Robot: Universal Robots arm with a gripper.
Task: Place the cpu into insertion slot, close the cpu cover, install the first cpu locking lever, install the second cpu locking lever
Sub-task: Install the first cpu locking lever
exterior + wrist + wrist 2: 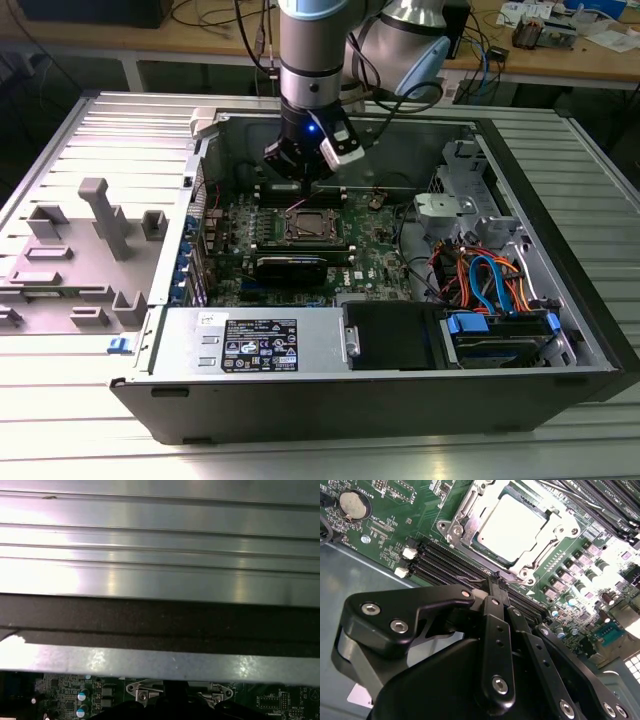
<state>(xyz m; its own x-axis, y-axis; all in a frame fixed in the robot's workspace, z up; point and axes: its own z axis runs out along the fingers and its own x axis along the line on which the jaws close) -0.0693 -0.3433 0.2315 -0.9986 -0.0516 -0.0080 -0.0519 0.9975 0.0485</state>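
In the second wrist view the cpu (pixel 517 524) lies flat in the insertion slot (pixel 452 529), its silver-grey top showing through the window of the cpu cover (pixel 470 514), which lies down around it. My gripper (pixel 495 580) has its black fingers pressed together with nothing between them. The tips hover at the socket's edge, over the long black memory slots (pixel 440 560). A thin metal lever wire (pixel 479 580) runs beside the tips; I cannot tell if they touch it. In the exterior view the gripper (pixel 302 182) hangs just behind the socket (pixel 305 226) on the green board.
The board sits inside an open computer case (pixel 330 385) on a ribbed metal table. A drive bay with orange and blue cables (pixel 480 280) lies at the exterior view's right. A grey fixture (pixel 95 240) stands at its left. The case wall (pixel 160 625) rises close by.
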